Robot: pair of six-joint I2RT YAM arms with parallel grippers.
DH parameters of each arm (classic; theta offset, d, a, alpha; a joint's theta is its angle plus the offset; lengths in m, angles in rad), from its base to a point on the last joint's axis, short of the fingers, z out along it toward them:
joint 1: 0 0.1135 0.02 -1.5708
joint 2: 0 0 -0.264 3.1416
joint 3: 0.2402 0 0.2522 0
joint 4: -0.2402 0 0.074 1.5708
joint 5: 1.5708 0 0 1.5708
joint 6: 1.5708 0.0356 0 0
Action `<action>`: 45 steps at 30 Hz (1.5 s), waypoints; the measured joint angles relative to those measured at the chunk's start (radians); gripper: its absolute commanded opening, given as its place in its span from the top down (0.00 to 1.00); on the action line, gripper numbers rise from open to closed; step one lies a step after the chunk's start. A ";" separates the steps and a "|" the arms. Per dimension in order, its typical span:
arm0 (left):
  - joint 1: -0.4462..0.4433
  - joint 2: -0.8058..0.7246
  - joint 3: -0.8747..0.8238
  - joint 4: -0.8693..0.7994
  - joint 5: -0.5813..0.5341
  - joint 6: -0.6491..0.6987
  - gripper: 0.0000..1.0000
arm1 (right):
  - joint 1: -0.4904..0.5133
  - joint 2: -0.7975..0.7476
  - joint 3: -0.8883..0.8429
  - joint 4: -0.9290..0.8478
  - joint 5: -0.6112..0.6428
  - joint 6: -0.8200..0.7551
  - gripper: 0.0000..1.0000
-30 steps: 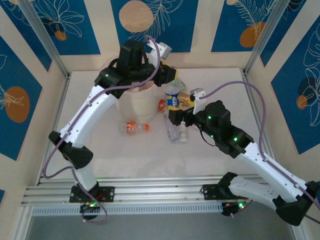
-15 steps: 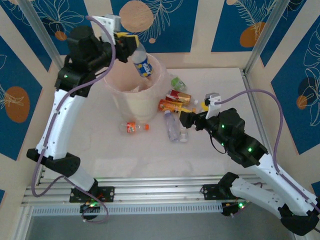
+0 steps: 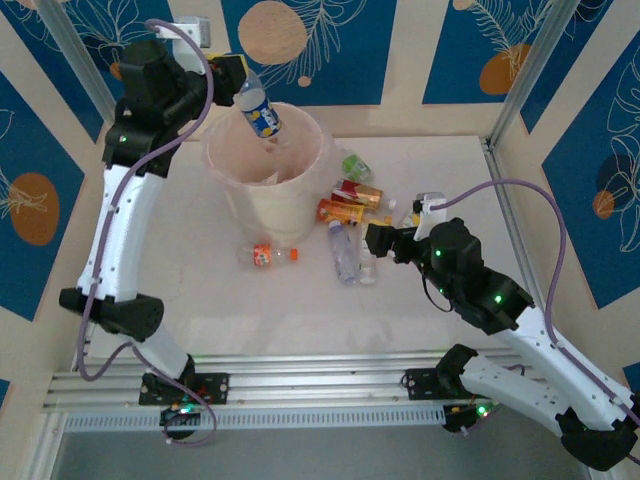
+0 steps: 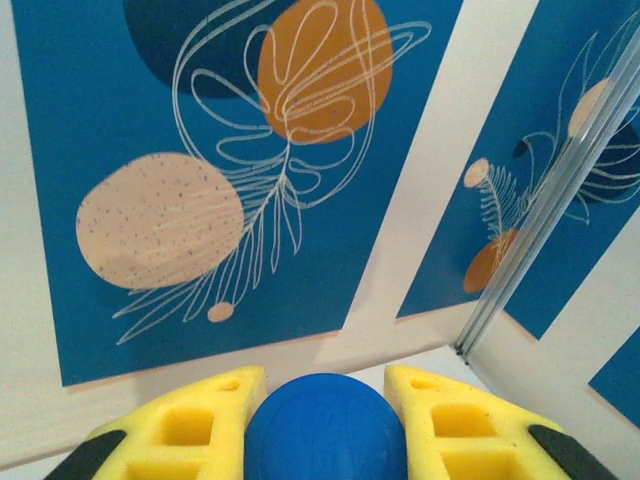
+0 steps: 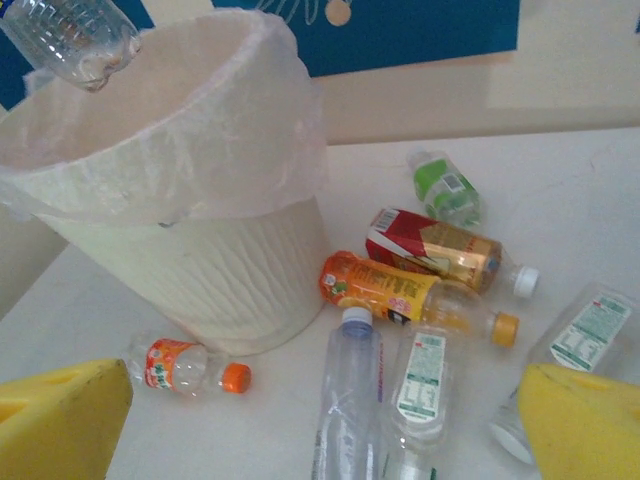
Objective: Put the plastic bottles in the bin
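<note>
Bottles lie mostly on the worktop [image 3: 300,320] beside the bin [image 3: 272,215], and one hangs above it. That held bottle [image 3: 259,112], clear with a blue label, is tilted over the bin's mouth, base down over the opening and cap up. The left fingers [image 4: 190,432] are clamped on its blue cap [image 4: 325,428], one yellow pad on each side. From the right wrist its clear base shows just above the bin's rim.

The bin stands upright, a thin liner [image 5: 250,130] folded over its rim. In front of it, just beside its base, a small bottle with an orange label [image 3: 266,254] and orange cap lies on its side.

To the right of the bin, seen from the top camera, a green bottle [image 3: 355,166] lies farthest back. Nearer come a red bottle [image 3: 357,192] and an orange bottle [image 3: 342,211], side by side, both lying down. Nearer again, a clear bottle [image 3: 342,250] lies with its cap toward the bin, and a second clear bottle [image 3: 368,262] with a green-and-white label lies just beside it. One more labelled bottle [image 5: 585,335] lies further right of these.

The right fingers [image 5: 60,420] stand wide apart with nothing between the pads. They sit high over the worktop, right of the bin, facing the two clear bottles.
</note>
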 measured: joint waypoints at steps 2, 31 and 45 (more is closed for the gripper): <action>0.000 0.055 0.044 -0.036 0.011 0.000 0.86 | 0.000 0.009 0.001 -0.019 0.016 0.013 0.01; 0.001 0.364 0.140 -0.348 0.097 0.013 0.36 | -0.207 0.094 0.038 -0.305 0.094 0.281 0.01; 0.002 0.336 0.145 -0.371 0.002 0.029 0.00 | -0.433 0.211 0.042 -0.410 -0.063 0.388 0.01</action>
